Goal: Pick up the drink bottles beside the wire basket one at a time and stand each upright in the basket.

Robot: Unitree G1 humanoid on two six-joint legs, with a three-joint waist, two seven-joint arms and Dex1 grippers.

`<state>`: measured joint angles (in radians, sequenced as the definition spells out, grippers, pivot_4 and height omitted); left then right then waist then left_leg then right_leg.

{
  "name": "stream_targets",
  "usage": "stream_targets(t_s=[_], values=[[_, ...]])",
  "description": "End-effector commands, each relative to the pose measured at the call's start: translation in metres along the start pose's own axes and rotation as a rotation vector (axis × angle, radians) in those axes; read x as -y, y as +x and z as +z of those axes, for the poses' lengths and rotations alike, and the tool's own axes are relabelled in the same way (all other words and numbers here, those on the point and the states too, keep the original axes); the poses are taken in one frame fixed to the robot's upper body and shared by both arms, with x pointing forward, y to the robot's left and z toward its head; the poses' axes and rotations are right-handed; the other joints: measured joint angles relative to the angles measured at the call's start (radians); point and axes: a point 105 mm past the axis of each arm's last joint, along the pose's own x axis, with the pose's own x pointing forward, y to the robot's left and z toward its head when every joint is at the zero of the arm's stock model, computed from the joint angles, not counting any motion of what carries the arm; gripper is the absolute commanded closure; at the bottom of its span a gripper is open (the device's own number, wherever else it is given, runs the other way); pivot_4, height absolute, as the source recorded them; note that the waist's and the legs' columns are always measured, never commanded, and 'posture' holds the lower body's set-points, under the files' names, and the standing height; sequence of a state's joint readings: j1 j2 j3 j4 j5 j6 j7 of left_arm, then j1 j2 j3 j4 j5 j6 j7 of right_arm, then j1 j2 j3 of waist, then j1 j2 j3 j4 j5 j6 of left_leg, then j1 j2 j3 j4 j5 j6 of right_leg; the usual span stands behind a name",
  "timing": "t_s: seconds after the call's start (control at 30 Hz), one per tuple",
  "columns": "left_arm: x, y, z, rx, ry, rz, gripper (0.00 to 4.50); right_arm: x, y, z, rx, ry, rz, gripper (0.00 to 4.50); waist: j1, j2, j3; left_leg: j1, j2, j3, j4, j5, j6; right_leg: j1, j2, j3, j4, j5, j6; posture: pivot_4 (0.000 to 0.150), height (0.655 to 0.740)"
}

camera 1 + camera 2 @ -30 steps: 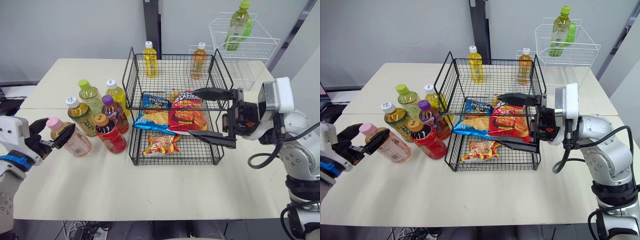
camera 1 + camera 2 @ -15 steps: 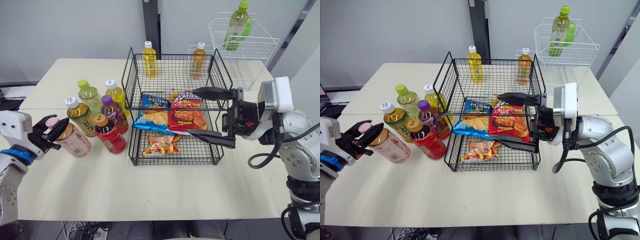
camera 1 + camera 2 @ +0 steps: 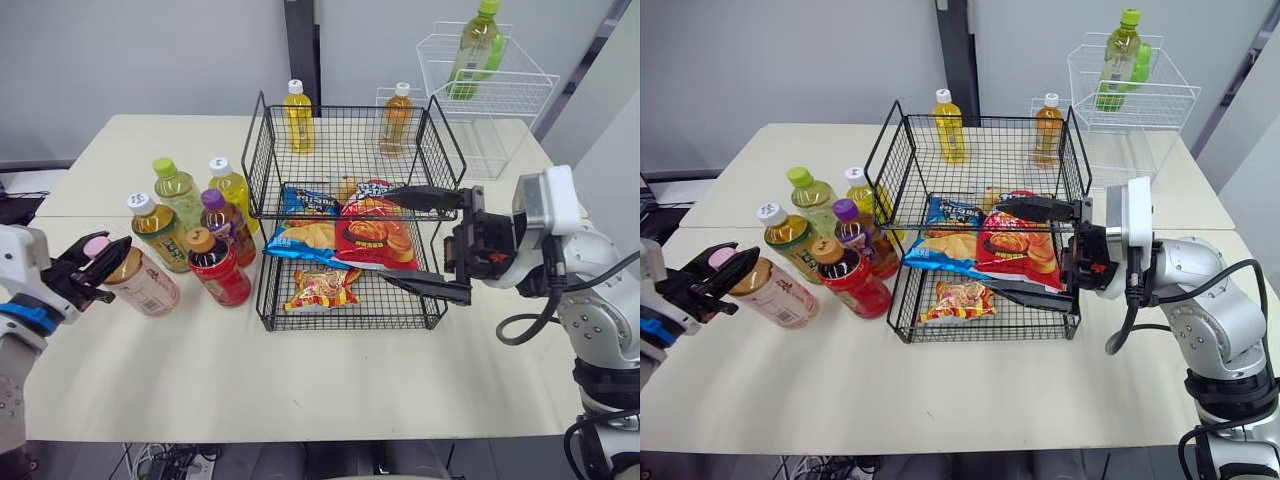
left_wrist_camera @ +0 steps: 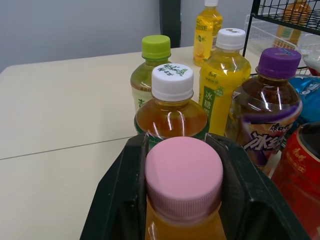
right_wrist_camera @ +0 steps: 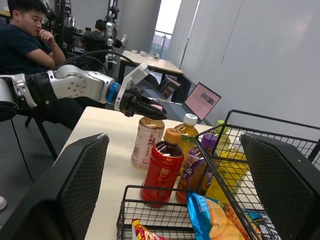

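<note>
A pink-capped bottle of pale tea (image 3: 143,284) stands upright near the table's left edge. My left gripper (image 3: 97,261) is shut on its neck, and black fingers (image 4: 124,195) press both sides of the pink cap (image 4: 183,176). Several more bottles stand beside it: green-capped (image 3: 175,190), yellow (image 3: 233,186), white-capped tea (image 3: 157,229), purple-capped (image 3: 222,221) and red (image 3: 216,268). The black two-tier wire basket (image 3: 262,160) stands mid-table with snack bags (image 3: 372,232) on its lower tier. My right gripper (image 3: 417,242) hangs open at the basket's front right.
Two bottles (image 3: 297,115) (image 3: 397,117) stand behind the basket. A white wire rack (image 3: 505,95) at the back right holds a green bottle (image 3: 477,45). A seated person (image 5: 22,37) and a laptop (image 5: 201,101) are beyond the table's left end.
My left gripper went from open around the pink-capped bottle's neck to shut on it, and the bottle shifted slightly left. The right gripper has hardly moved.
</note>
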<state>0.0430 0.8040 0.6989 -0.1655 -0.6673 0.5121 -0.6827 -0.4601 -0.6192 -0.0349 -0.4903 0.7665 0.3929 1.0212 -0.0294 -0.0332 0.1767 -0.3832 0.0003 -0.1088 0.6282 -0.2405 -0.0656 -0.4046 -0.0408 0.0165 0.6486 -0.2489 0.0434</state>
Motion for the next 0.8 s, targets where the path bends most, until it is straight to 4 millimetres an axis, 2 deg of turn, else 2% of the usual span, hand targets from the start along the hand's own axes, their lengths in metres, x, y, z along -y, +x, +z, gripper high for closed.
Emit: stream_targets(t_s=[0.03, 0.17, 0.3, 0.43, 0.63, 0.8], values=[[0.0, -0.013, 0.055, 0.109, 0.067, -0.047, 3.11, -0.006, 0.0, 0.001, 0.01, -0.032, 0.016, 0.0, 0.0, -0.001, 0.001, 0.0, 0.001, 0.0, 0.0, 0.0, 0.0, 0.0, 0.001, 0.0, -0.001, 0.0, 0.0, 0.15, 0.74], [0.005, -0.021, 0.078, 0.098, 0.054, -0.123, 3.11, -0.009, -0.001, -0.006, 0.002, -0.027, 0.001, 0.0, 0.001, 0.0, 0.003, 0.0, 0.002, 0.0, 0.0, 0.0, 0.0, 0.0, 0.002, 0.0, -0.001, 0.0, 0.0, 0.15, 0.74], [0.016, -0.027, 0.127, 0.096, 0.035, -0.253, 3.11, -0.008, -0.004, -0.008, 0.008, -0.022, -0.066, 0.0, 0.002, -0.003, 0.006, 0.0, 0.004, 0.0, 0.0, 0.0, 0.0, -0.001, 0.004, -0.001, 0.0, 0.0, -0.001, 0.15, 0.74], [0.023, -0.026, 0.169, 0.132, 0.065, -0.323, 3.11, -0.015, -0.006, -0.009, 0.001, -0.026, -0.129, 0.0, 0.0, -0.002, 0.008, 0.0, 0.006, 0.001, 0.0, 0.0, 0.0, -0.001, 0.006, -0.001, 0.0, 0.0, -0.002, 0.15, 0.74], [0.039, -0.009, 0.22, 0.247, 0.109, -0.445, 3.11, -0.012, -0.009, -0.008, -0.009, -0.058, -0.281, 0.0, 0.0, 0.004, 0.012, 0.001, 0.008, 0.002, -0.001, 0.0, -0.001, -0.002, 0.009, 0.0, 0.001, -0.001, -0.003, 0.15, 0.74], [0.054, 0.026, 0.262, 0.4, 0.116, -0.534, 3.11, -0.006, -0.015, -0.004, -0.019, -0.1, -0.454, 0.0, 0.007, 0.001, 0.013, 0.0, 0.009, 0.0, 0.001, 0.0, -0.001, -0.002, 0.012, 0.0, 0.003, 0.0, -0.004, 0.15, 0.74]])
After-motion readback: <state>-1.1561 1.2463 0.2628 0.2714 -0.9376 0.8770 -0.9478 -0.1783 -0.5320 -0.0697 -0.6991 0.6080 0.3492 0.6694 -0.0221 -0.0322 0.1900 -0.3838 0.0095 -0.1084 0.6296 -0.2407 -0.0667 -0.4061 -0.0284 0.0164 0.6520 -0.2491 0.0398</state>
